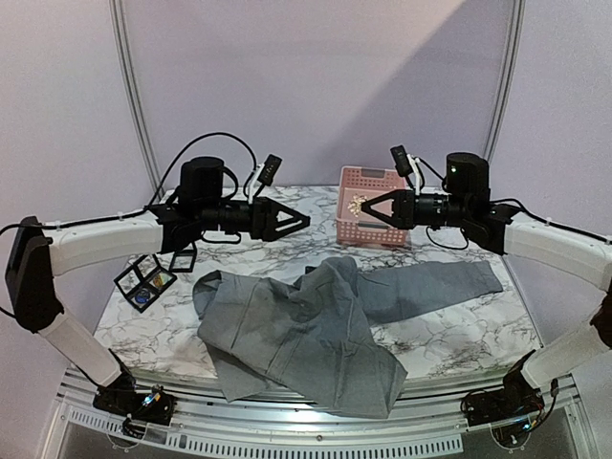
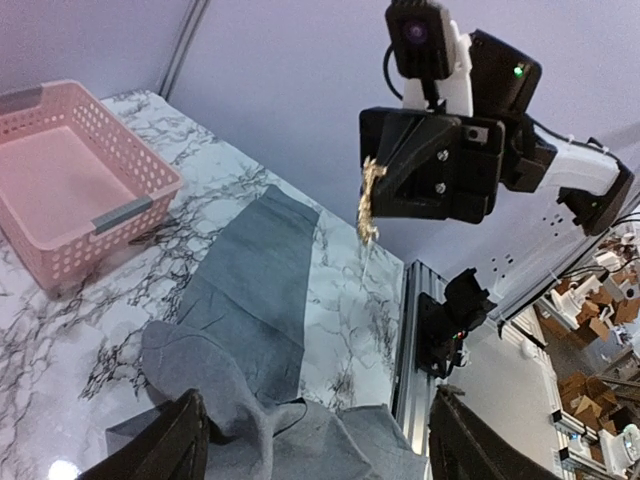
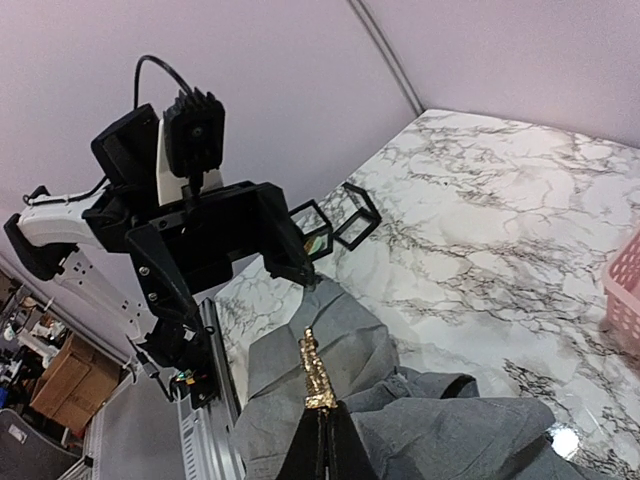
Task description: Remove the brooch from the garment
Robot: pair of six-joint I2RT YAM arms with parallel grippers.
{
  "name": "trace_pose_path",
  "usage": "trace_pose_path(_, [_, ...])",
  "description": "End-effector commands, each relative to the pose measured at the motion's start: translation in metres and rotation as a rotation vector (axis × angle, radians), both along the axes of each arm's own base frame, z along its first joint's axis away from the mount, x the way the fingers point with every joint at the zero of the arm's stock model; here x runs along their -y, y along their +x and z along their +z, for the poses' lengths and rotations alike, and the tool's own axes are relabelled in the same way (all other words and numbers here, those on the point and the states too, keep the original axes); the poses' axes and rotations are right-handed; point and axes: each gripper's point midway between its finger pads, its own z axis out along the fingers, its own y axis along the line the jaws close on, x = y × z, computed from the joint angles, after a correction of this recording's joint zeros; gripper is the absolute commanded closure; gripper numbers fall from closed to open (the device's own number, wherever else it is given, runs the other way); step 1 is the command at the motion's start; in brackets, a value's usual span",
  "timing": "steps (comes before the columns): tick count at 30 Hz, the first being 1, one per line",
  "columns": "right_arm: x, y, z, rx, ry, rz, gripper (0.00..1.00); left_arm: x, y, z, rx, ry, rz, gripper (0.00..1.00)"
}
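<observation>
Garment (image 2: 255,290) cropped by bottom edge; basket (image 2: 70,190) by left.

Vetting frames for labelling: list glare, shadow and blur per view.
Top external: diagonal shadow edge across the back wall. Left wrist: glare spot on the marble table; own fingers dark, blurred. Right wrist: table glare too; brooch sharp.

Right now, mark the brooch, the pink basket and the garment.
brooch (image 3: 315,372), right wrist view, middle of the gold piece.
pink basket (image 2: 110,245), left wrist view, lattice side wall.
garment (image 1: 287,330), top external view, central body.
</observation>
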Motion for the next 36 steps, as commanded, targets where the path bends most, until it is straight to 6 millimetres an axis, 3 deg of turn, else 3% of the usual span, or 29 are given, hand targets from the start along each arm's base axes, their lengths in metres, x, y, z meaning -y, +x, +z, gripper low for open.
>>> trace_pose_path(1, [-0.014,-0.015,-0.017,-0.072,-0.025,0.165,1.0,0.013,-0.015,0.0,-0.054,-0.052,-0.089,0.25])
trace_pose_path(15, [-0.047,-0.022,-0.049,-0.18,-0.071,0.323,1.0,0.033,-0.026,-0.023,-0.15,-0.032,-0.172,0.34])
trace_pose_path(21, [-0.054,-0.023,-0.051,-0.189,-0.079,0.357,1.0,0.037,-0.027,-0.029,-0.174,-0.028,-0.186,0.45])
trace_pose_path(29, [-0.063,-0.024,-0.059,-0.205,-0.104,0.379,1.0,0.039,-0.027,-0.033,-0.189,-0.026,-0.19,0.52])
trace_pose_path(36, [-0.067,-0.026,-0.065,-0.208,-0.133,0.386,1.0,0.04,-0.026,-0.037,-0.205,-0.021,-0.192,0.74])
